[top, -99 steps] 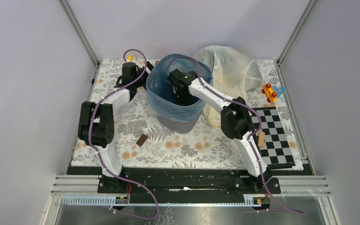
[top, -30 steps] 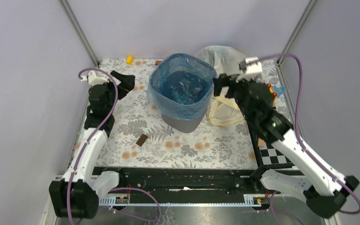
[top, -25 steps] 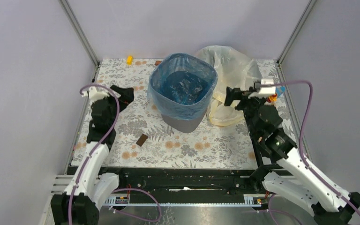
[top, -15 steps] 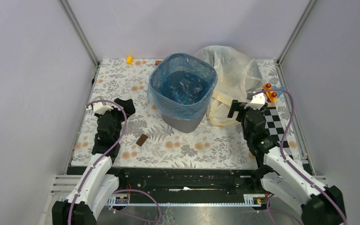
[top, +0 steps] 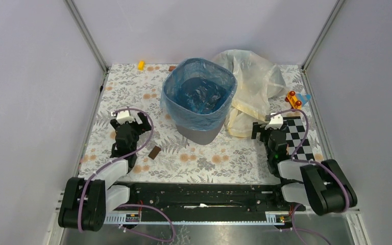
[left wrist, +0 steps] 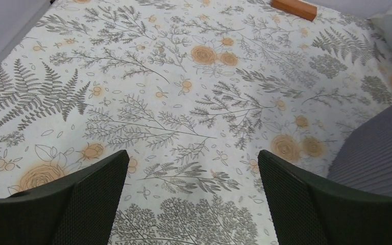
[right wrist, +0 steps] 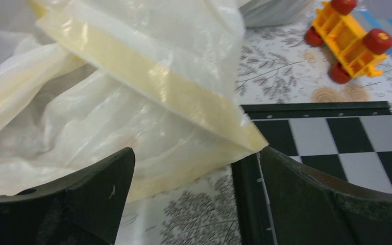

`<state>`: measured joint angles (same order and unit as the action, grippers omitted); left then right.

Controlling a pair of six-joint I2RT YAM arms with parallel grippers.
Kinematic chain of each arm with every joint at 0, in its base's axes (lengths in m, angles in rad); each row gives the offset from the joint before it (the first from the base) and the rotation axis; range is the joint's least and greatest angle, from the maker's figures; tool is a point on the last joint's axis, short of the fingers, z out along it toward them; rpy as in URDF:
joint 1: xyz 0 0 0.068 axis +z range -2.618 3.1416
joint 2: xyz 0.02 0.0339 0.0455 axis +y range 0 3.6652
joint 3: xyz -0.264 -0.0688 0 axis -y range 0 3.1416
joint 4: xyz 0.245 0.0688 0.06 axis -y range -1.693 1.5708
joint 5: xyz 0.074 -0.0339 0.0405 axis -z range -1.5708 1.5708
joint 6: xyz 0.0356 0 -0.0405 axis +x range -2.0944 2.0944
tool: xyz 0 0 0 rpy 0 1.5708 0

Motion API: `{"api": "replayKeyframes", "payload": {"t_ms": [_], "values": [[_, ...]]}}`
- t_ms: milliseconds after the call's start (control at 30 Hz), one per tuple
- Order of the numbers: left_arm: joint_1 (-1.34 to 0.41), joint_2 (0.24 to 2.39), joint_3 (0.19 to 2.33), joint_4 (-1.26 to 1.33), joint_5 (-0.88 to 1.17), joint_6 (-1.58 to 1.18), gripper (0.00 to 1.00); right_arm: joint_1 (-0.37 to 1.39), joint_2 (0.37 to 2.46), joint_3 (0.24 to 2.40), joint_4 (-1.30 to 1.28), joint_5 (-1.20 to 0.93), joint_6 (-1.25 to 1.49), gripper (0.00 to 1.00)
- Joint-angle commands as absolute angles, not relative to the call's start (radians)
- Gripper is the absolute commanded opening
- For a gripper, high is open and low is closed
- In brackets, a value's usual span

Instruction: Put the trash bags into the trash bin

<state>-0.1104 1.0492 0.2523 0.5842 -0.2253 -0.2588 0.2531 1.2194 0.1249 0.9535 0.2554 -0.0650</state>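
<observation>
The trash bin stands at the middle back, dark grey and lined with a blue trash bag folded over its rim. A pale yellow see-through trash bag lies crumpled on the table to its right. My left gripper is open, low over the floral mat left of the bin, with nothing between its fingers. The bin's ribbed side shows at the right of the left wrist view. My right gripper is open just short of the yellow bag's near edge, apart from it.
A brown block lies near my left gripper. A yellow toy car and a checkerboard sit at the right. A small yellow block and a brown piece lie at the back edge. Walls close in on three sides.
Both arms have drawn away from the bin, out to the sides. The blue bag stays in the bin. The left gripper has stayed open and the right one has opened.
</observation>
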Motion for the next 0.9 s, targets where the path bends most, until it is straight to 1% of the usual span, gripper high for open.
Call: {"api": "replayKeyframes", "payload": {"t_ms": [0, 67, 167, 200, 267, 333, 400, 467, 500, 533, 567, 633, 667, 867], "values": [[-0.074, 1.160, 0.188, 0.896, -0.205, -0.161, 0.99, 0.173, 1.332, 0.123, 1.264, 0.249, -0.106, 1.00], [-0.045, 1.237, 0.188, 0.968, -0.143, -0.192, 0.99, 0.129, 1.424, 0.137, 1.315, 0.215, -0.075, 0.99], [-0.030, 1.296, 0.232, 0.961, -0.116, -0.186, 0.99, 0.053, 1.573, 0.121, 1.513, 0.214, -0.006, 0.99], [-0.023, 1.304, 0.244, 0.951, -0.122, -0.179, 0.99, 0.048, 1.569, 0.125, 1.486, 0.224, 0.019, 1.00], [-0.011, 1.324, 0.251, 0.970, -0.120, -0.170, 0.99, 0.045, 1.518, 0.176, 1.302, 0.268, 0.051, 1.00], [-0.003, 1.345, 0.273, 0.956, -0.114, -0.168, 0.99, 0.045, 1.557, 0.212, 1.305, 0.291, 0.046, 1.00], [0.000, 1.376, 0.312, 0.916, -0.088, -0.161, 0.98, 0.046, 1.532, 0.244, 1.198, 0.285, 0.047, 1.00], [0.000, 1.399, 0.325, 0.927, -0.062, -0.136, 0.97, 0.045, 1.551, 0.234, 1.243, 0.285, 0.042, 1.00], [0.000, 1.434, 0.298, 1.004, -0.046, -0.120, 0.97, 0.046, 1.553, 0.227, 1.271, 0.287, 0.042, 1.00], [0.000, 1.477, 0.265, 1.142, -0.039, -0.117, 0.97, 0.046, 1.547, 0.234, 1.244, 0.289, 0.045, 1.00], [0.000, 1.514, 0.245, 1.203, -0.020, -0.097, 0.97, 0.046, 1.548, 0.237, 1.236, 0.287, 0.048, 1.00], [-0.008, 1.509, 0.263, 1.144, -0.018, -0.079, 0.97, 0.046, 1.549, 0.235, 1.244, 0.286, 0.047, 1.00], [-0.009, 1.515, 0.258, 1.168, -0.020, -0.077, 0.99, 0.045, 1.549, 0.235, 1.244, 0.288, 0.045, 1.00], [-0.013, 1.519, 0.255, 1.170, 0.007, -0.062, 0.99, 0.045, 1.549, 0.234, 1.246, 0.288, 0.045, 1.00]]}}
